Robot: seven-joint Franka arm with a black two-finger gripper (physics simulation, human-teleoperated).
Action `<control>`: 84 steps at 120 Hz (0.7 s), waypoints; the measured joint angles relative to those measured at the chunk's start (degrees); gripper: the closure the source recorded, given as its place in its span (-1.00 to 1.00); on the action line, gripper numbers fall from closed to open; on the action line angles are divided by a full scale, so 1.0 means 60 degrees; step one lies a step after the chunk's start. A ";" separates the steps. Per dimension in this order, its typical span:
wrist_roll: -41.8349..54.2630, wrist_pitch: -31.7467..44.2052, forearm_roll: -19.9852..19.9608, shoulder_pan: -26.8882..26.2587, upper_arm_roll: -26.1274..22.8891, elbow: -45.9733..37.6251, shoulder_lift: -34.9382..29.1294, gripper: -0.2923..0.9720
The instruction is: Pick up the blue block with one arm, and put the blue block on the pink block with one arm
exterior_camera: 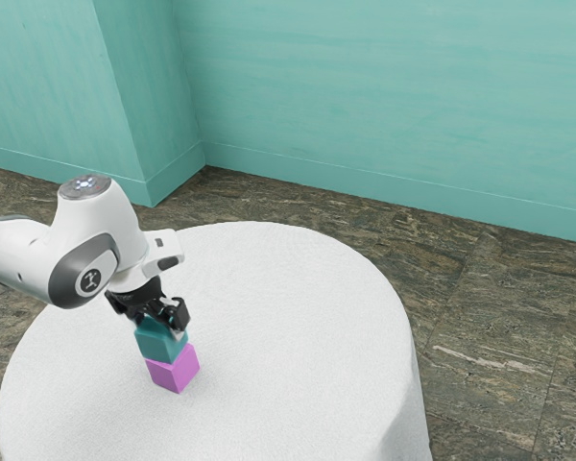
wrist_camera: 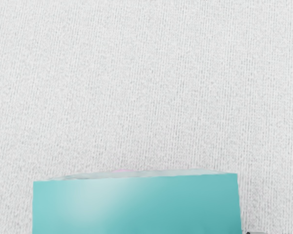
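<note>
The placing step looks nearly done: the jaws, narrowly apart, grip the upper sides of the blue block (exterior_camera: 159, 340), which rests on the pink block (exterior_camera: 172, 368) on the round desk (exterior_camera: 298, 317). Next, I judge, they must part and rise straight up without nudging the stack. Both blocks are smooth, sharp-edged cubes, the blue one teal-toned; the desk's white cover looks like finely grained cloth.

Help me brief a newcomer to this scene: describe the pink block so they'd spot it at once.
Find the round white table, then the arm's tool near its edge at the exterior view's left. Below the tool stands a two-block stack. The pink block is the lower one, resting on the table under the blue block, which looks teal.
</note>
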 joint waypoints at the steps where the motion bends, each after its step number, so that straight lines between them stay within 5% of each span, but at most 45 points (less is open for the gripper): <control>1: 0.0019 0.0000 0.0000 -0.0001 -0.0001 0.0000 0.0000 -0.30; 23: 0.0395 -0.0254 0.0016 -0.0101 0.0010 0.0430 -0.0797 -0.44; 60: 0.1605 -0.3578 -0.0027 0.0186 0.0122 0.5457 -0.0321 -0.51; 84: 0.2153 -0.5411 -0.0049 0.0217 0.0111 0.5634 -0.0226 -0.53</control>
